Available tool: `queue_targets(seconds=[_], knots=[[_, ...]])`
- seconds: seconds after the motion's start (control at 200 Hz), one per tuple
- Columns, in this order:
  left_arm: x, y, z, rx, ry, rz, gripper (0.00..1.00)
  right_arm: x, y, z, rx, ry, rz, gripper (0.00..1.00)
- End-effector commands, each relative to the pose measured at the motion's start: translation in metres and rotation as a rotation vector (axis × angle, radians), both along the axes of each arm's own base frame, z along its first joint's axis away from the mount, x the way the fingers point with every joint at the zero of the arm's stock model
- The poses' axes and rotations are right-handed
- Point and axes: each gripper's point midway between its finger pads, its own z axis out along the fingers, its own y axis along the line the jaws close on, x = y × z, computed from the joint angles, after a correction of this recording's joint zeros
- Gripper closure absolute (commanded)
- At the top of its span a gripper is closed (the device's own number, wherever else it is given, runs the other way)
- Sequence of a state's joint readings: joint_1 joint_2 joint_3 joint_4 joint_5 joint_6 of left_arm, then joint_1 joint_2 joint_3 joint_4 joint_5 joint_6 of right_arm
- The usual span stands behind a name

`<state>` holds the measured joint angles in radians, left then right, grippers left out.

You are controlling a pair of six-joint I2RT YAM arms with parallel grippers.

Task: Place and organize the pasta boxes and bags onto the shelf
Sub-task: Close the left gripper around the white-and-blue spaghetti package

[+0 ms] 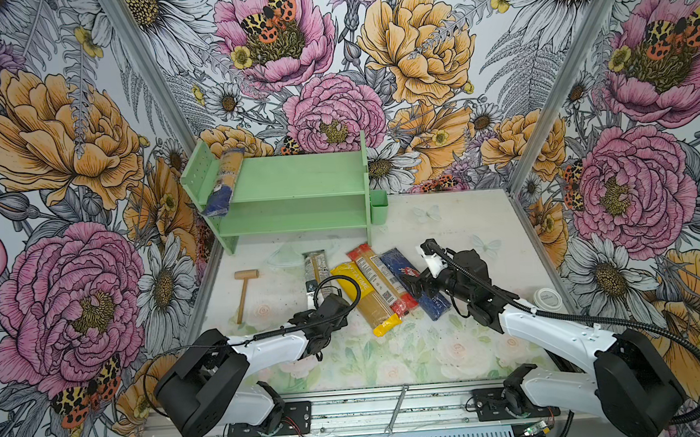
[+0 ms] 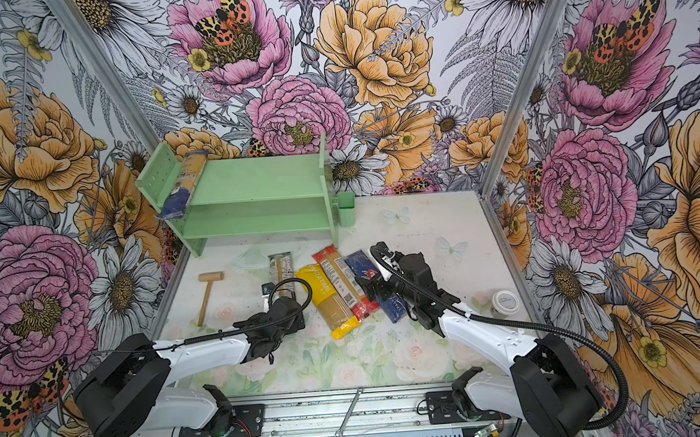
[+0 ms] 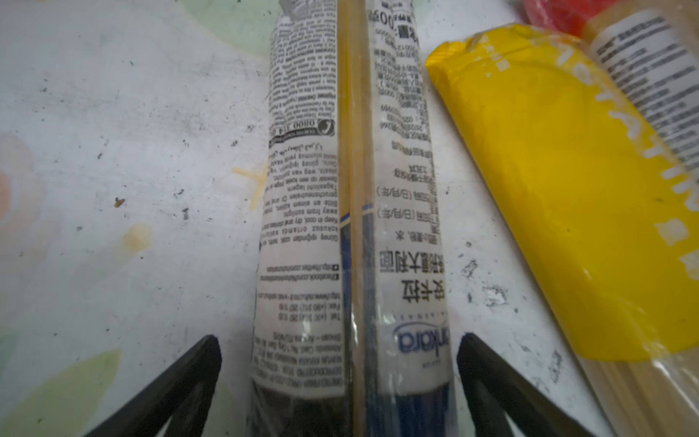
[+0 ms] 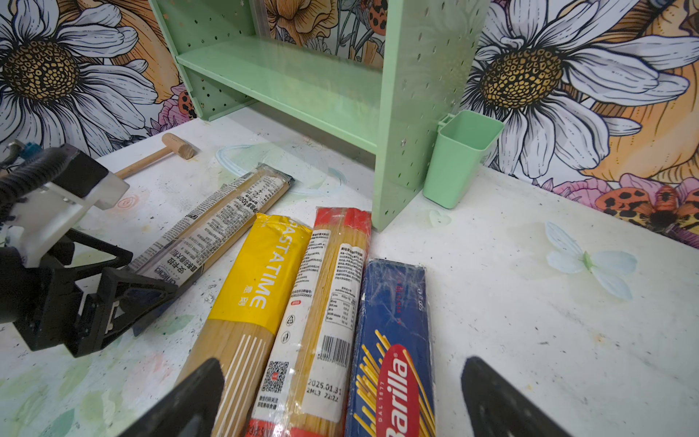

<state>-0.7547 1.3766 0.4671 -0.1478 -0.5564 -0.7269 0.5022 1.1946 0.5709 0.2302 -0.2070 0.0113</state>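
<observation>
Left hand is spread wide, straddling a crinkly clear-plastic spaghetti bag with dark blue end. Right hand gapes wide too, empty.

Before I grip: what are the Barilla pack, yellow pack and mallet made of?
Barilla pack: seemingly cardboard, flat faces, square edges, whitish scuffs. Yellow pack: glossy plastic film, rounded, see-through lower part. Mallet: apparently bare pale wood, matte.
</observation>
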Motion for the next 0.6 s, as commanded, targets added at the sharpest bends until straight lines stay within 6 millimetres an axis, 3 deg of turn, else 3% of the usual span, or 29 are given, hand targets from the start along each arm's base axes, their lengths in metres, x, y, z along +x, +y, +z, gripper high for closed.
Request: queue_targets(seconds=[0.0,0.595], knots=[[0.005,-0.004,0.002,0.007,-0.041,0.001,0.01,0.003,-0.003,0.002,0.019,-0.015,-0.017,0.0],[0.004,-0.014,-0.02,0.061,0.012,-0.015,0.01,0.002,-0.008,0.001,0.015,-0.028,-0.041,0.0]])
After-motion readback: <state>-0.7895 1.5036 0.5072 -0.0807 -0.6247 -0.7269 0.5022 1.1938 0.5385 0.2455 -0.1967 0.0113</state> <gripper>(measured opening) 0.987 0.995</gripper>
